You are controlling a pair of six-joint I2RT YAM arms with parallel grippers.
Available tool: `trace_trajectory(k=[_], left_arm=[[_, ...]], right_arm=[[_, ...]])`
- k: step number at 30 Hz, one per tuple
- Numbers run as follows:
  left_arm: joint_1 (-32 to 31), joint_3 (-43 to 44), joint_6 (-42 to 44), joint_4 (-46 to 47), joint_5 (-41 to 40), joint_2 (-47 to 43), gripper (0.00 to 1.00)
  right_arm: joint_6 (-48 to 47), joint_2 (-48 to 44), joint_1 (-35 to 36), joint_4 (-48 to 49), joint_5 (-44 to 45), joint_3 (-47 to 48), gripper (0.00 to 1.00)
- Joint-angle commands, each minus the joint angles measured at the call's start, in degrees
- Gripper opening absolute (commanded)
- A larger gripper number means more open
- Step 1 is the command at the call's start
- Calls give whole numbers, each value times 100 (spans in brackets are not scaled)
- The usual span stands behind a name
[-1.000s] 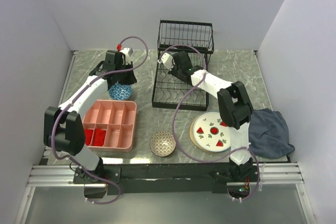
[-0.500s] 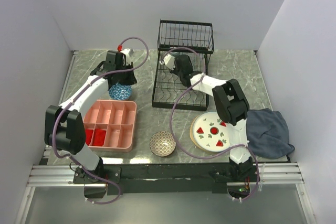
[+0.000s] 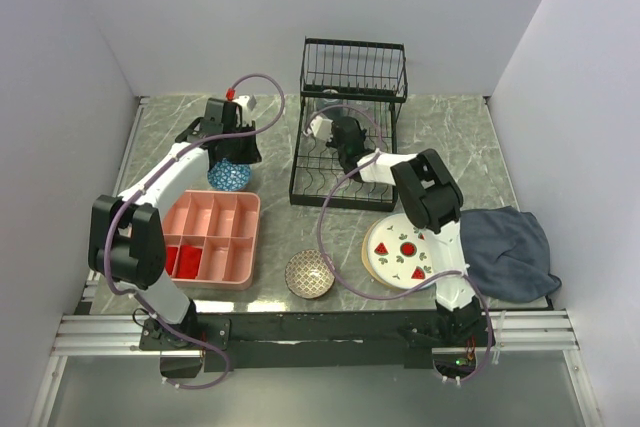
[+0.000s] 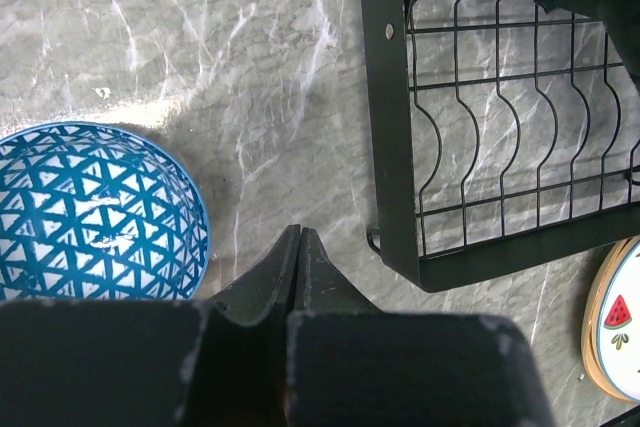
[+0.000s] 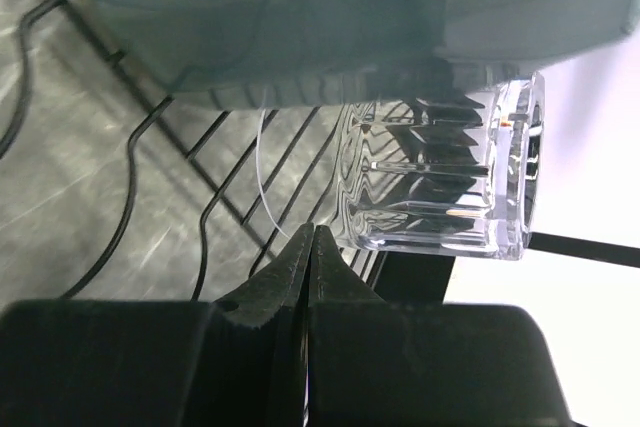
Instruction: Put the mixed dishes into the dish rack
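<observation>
Your left fingers (image 4: 298,247) are pressed together, with the small blue patterned bowl (image 4: 90,212) just to their left on the desk (image 4: 250,77). Your right fingers (image 5: 310,247) are likewise pressed together, empty, over the dish rack (image 3: 345,127) base wires.

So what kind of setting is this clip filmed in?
Most likely a lab test cell staged as a kitchen counter: plain white walls box in a marble-look tabletop, two arms are bolted to a rail, and a dish rack stands among loose dishes.

Black wire rack (image 3: 349,127) at back of desk. Blue bowl (image 3: 229,176) left of rack. Pinkish-brown bowl (image 3: 310,274) near front. Watermelon plate (image 3: 403,251) beside it, on tan plate.
</observation>
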Motion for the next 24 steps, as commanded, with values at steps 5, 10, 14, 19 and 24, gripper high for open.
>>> trace_trajectory(k=[5,10,14,19,24], left_arm=[[10,189,63,104,38,-6,1],[10,225,159,52,29,-164,2],[28,304,361,-97,-7,-436,36],[81,295,931,-229,-68,-841,73],[89,67,1872,-361,-287,-1122,78]], right_arm=[[-315,239,-67,725,407,254,0],[-210,-469,-32,752,196,-368,0],[420,-1569,213,-271,-23,-888,0],[1424,-2607,600,-2436,-568,-828,31],[2206,-3363,768,-4151,-1402,-713,77]])
